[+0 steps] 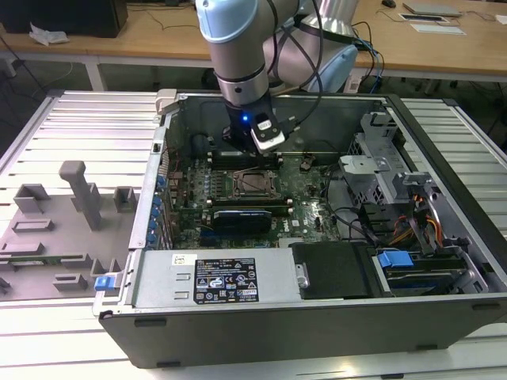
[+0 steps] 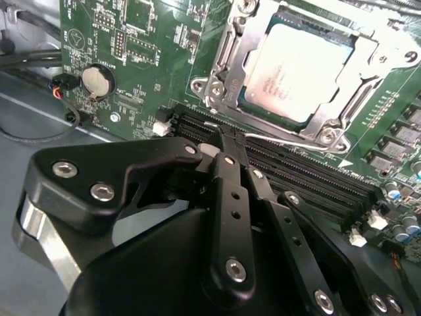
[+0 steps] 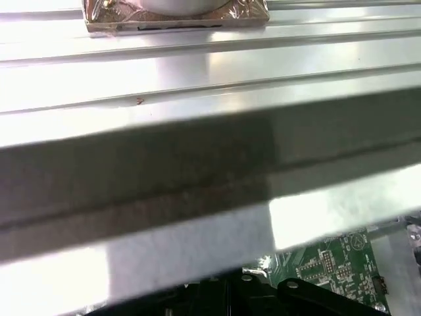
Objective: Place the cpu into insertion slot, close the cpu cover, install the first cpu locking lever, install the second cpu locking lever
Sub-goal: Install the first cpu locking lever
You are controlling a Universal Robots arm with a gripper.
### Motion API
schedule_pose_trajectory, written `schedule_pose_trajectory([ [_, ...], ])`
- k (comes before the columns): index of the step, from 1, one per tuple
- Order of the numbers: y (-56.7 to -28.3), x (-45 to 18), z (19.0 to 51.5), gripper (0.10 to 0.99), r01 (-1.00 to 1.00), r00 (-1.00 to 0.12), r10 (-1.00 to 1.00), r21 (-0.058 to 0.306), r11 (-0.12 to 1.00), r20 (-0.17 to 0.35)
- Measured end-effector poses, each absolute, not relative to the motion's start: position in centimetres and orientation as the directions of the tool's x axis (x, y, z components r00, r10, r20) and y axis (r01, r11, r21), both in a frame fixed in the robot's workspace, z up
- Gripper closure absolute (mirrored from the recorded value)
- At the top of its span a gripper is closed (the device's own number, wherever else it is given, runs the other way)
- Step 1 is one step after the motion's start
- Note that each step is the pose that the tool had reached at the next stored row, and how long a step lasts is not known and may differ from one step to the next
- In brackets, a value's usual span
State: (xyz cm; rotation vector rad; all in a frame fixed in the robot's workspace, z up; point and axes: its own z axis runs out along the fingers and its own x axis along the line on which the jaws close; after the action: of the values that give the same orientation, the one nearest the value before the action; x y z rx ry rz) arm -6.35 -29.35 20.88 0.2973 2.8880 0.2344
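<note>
Computer case and arm reaching inside are shown in the exterior view. In the second wrist view are seen the motherboard, the gripper pinched closed, the cpu cover laid around the seated cpu, and a wire lever just beside the gripper's tip.

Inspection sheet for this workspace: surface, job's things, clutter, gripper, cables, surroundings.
Surface: slatted metal table carrying an open PC case.
Job's things: cpu seated on the motherboard; cover appears down around it; wire lever lies along the cover's edge.
Clutter: grey fixture plate at the exterior view's left.
Gripper: gripper low over the motherboard, close to the lever.
Cables: black cables along the arm; orange and blue cables inside the case.
Surroundings: wooden desks behind.
</note>
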Motion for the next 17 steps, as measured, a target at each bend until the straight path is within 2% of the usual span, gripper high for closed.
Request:
schedule_pose_trajectory([
  [17, -29.3, -6.4, 19.7, 0.98, 0.299, -0.919, 0.334, 0.181, 0.937, -0.209],
])
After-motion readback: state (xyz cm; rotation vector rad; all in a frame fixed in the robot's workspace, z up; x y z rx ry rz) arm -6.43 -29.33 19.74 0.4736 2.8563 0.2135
